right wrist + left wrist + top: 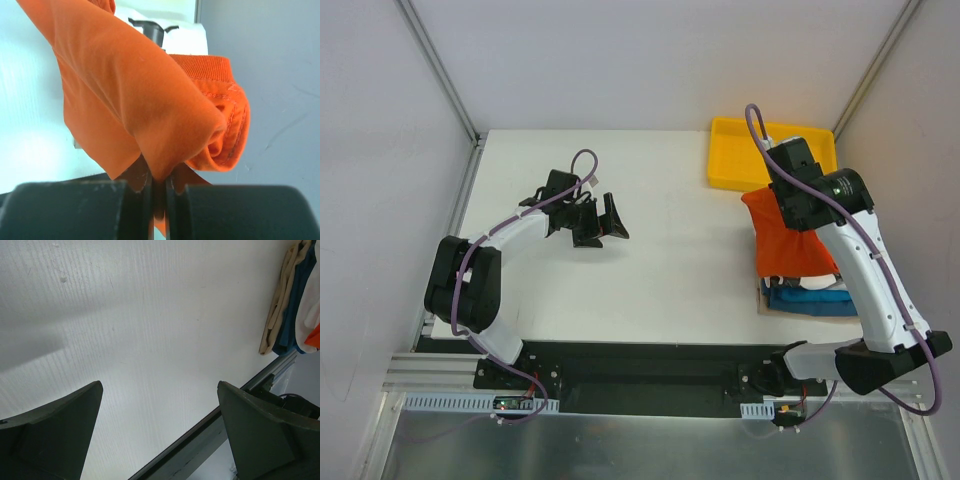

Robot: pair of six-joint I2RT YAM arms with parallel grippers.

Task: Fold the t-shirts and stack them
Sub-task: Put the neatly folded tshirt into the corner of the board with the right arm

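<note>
1. Left of overhead frame: logged left gripper (605, 225) low over bare table (670, 290), spread wide with nothing held. Confirmed from the wrist camera, left gripper (159, 387) gaping over plain tabletop. Well apart from all cloth.
2. Right of centre: logged right gripper (778, 192) clamped on a fold of the orange-red t-shirt (788, 245). Checked in the wrist view: right gripper (159, 200) pinched tight, orange-red t-shirt (135, 100) bunched directly above it, ribbed collar at right.
3. Below that grip: noted the shirt hanging down, lower end draped onto the stack near the right edge, white t-shirt (820, 284) over blue t-shirt (810, 302). Also noted a tan layer underneath, nature not determinable.
4. Upper right: yellow tray (730, 165), just behind the raised shirt.
5. Progress, judged: white and blue apparently folded and stacked; orange-red not yet laid flat on top. Left to do: squaring it up, lowering, releasing.
</note>
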